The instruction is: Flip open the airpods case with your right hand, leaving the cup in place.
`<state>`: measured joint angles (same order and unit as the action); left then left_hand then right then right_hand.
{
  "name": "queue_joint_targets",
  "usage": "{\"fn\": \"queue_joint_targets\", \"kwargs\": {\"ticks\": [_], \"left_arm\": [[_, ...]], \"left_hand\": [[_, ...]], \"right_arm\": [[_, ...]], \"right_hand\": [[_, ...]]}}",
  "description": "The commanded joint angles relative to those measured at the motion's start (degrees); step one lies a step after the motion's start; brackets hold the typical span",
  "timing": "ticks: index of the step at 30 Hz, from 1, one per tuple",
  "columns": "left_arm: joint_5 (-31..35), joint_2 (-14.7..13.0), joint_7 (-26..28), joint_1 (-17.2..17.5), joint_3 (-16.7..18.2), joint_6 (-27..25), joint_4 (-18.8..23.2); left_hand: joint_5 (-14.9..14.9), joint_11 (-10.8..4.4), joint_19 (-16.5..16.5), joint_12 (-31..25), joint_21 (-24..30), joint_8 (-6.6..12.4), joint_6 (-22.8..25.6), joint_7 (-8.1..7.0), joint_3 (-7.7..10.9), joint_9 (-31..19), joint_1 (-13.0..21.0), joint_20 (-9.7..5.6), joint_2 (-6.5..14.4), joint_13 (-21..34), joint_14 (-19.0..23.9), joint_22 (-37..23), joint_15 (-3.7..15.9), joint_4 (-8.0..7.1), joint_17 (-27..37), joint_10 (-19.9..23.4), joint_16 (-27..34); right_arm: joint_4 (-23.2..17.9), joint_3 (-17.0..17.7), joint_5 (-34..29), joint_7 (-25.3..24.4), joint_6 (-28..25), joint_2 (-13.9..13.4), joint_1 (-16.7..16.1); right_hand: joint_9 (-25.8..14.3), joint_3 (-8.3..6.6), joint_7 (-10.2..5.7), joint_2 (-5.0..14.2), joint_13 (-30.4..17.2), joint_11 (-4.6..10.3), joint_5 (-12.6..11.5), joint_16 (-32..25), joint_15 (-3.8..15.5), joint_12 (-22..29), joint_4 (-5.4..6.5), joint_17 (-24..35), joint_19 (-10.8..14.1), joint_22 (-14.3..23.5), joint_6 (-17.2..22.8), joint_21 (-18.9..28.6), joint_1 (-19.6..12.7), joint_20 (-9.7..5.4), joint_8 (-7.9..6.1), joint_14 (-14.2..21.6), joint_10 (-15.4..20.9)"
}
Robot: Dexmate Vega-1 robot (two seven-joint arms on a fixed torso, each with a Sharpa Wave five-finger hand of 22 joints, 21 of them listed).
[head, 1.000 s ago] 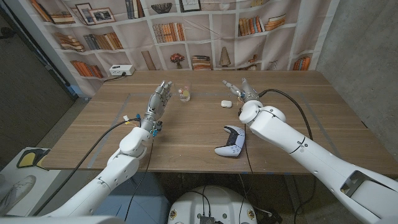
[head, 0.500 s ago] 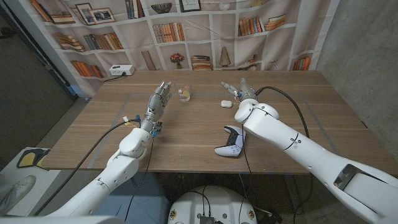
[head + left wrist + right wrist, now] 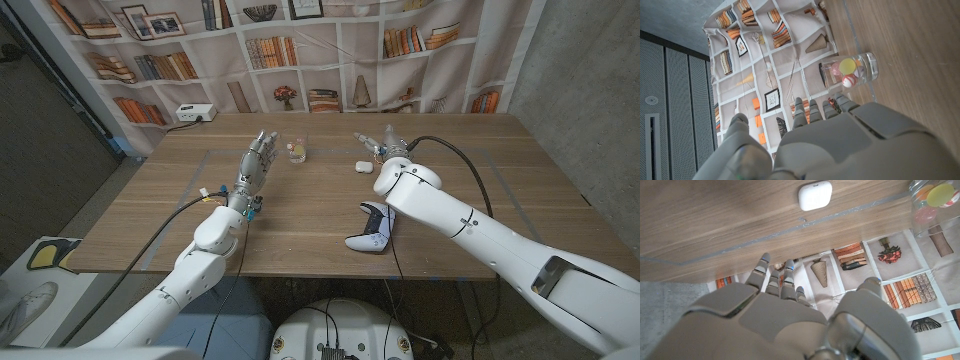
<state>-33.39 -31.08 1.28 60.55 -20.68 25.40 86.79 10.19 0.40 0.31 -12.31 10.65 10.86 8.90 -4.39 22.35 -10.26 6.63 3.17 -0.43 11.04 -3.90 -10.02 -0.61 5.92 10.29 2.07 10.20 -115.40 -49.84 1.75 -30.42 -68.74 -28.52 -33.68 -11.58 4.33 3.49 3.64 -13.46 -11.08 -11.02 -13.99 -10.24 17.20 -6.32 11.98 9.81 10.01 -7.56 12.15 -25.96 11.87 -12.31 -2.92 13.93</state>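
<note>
A small white airpods case (image 3: 363, 166) (image 3: 815, 195) lies shut on the wooden table (image 3: 300, 215), just left of my right hand (image 3: 385, 145). That hand (image 3: 790, 315) hovers near it with fingers spread and holds nothing. A clear glass cup (image 3: 296, 152) (image 3: 852, 70) (image 3: 932, 205) with coloured balls inside stands further left. My left hand (image 3: 256, 160) (image 3: 825, 140) is raised just left of the cup, fingers apart, not touching it.
A white game controller (image 3: 371, 227) lies near the table's front edge, under my right forearm. A white power strip (image 3: 196, 113) sits at the back left corner. A bookshelf-printed curtain (image 3: 300, 50) hangs behind the table.
My right arm has shifted slightly left, bringing the hand a little closer to the airpods case. The left hand, cup and case have not moved.
</note>
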Motion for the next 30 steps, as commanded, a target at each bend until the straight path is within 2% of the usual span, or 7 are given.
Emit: {"fn": "queue_joint_targets", "kwargs": {"ticks": [1,4,9,12,19,28,30], "left_arm": [[0.05,0.32,-0.82,-0.91,-0.58,-0.14,-0.68],[0.17,0.28,-0.83,-1.02,-0.6,-0.12,-0.71],[0.06,0.31,-0.96,-1.07,-0.63,-0.08,-0.82],[0.03,0.4,-1.03,-1.09,-0.66,0.05,-0.99],[-0.61,0.55,-1.46,-0.55,-0.43,0.89,-0.76],[-0.38,0.14,-1.04,0.4,-0.08,1.25,0.24],[-0.4,0.15,-0.95,0.59,-0.04,1.32,0.39]], "left_hand": [[0.32,-0.3,0.14,-0.31,0.54,0.11,0.59,0.09,-0.48,-0.28,-0.78,-0.35,0.0,0.19,0.27,-0.1,0.05,-0.11,0.11,0.45,0.55],[0.34,-0.21,0.13,-0.3,0.53,0.11,0.59,0.13,-0.56,-0.28,-0.94,-0.35,-0.04,0.19,0.27,-0.1,0.03,-0.17,0.12,0.44,0.55],[0.39,-0.16,0.16,-0.3,0.54,0.09,0.58,0.17,-0.7,-0.28,-1.23,-0.35,-0.08,0.19,0.3,-0.1,-0.01,-0.29,0.12,0.46,0.56],[0.42,-0.17,0.13,-0.32,0.53,0.07,0.56,0.14,-0.76,-0.28,-1.36,-0.37,-0.1,0.19,0.32,-0.1,-0.02,-0.34,0.12,0.53,0.56],[0.47,-0.34,0.19,-0.33,0.55,0.07,0.59,0.17,-0.86,-0.28,-1.57,-0.35,-0.11,0.19,0.3,-0.09,0.03,-0.42,0.11,0.58,0.54],[0.58,0.23,0.23,-0.53,0.54,0.06,0.62,0.14,-1.05,-0.27,-1.98,-0.35,-0.11,0.19,0.39,-0.08,0.01,-0.57,0.09,1.17,0.54],[0.62,-0.18,0.27,-0.55,0.55,0.08,0.67,0.09,-1.1,-0.27,-2.1,-0.42,-0.11,0.19,0.42,-0.08,0.03,-0.61,0.08,1.25,0.54]], "right_arm": [[1.17,-2.81,-2.28,-0.67,-1.95,0.94,1.84],[1.49,-2.9,-2.57,-0.92,-2.82,1.56,1.97],[2.44,-5.06,-4.46,-2.18,-4.78,2.48,3.18],[2.87,-5.8,-4.97,-2.33,-5.32,2.95,3.61],[4.23,-7.6,-5.66,-2.2,-7.47,4.18,5.09],[5.84,-9.47,-5.6,-1.61,-9.52,5.25,6.9],[6.23,-9.97,-5.62,-1.57,-10.26,5.52,7.36]], "right_hand": [[-0.2,-0.16,0.09,0.32,-0.35,-0.01,0.18,-0.18,-1.47,0.41,-0.16,0.17,0.14,0.06,0.35,0.35,-0.17,0.22,-0.18,0.39,1.37],[-0.2,-0.14,0.29,0.24,-0.43,0.14,0.18,-0.29,-1.8,0.66,-0.17,0.14,0.21,0.01,0.73,0.2,-0.1,0.26,-0.3,0.85,2.28],[-0.2,-0.16,0.6,0.16,-0.55,0.36,0.17,-0.54,-1.83,1.21,-0.22,0.08,0.58,-0.03,1.13,0.06,-0.07,0.22,-0.38,1.78,4.13],[-0.2,-0.24,0.55,0.11,-0.63,0.98,0.15,-0.78,-1.69,1.41,-0.37,0.04,0.91,-0.05,1.83,0.0,-0.25,0.26,-0.62,2.58,4.98],[-0.2,-0.35,0.59,0.12,-0.69,1.23,0.13,-0.89,-1.7,1.55,-0.52,0.0,1.11,-0.05,2.32,-0.07,-0.51,0.3,-0.77,3.05,5.6],[-0.19,-0.37,0.63,-0.06,-0.77,1.38,0.13,-1.18,-1.48,1.68,-0.67,-0.07,1.33,-0.06,2.27,-0.22,-0.65,0.49,-0.67,4.04,6.4],[-0.19,-0.34,0.61,-0.14,-0.79,1.39,0.14,-1.28,-1.43,1.73,-0.67,-0.09,1.38,-0.06,2.28,-0.25,-0.61,0.51,-0.65,4.35,6.62]]}}
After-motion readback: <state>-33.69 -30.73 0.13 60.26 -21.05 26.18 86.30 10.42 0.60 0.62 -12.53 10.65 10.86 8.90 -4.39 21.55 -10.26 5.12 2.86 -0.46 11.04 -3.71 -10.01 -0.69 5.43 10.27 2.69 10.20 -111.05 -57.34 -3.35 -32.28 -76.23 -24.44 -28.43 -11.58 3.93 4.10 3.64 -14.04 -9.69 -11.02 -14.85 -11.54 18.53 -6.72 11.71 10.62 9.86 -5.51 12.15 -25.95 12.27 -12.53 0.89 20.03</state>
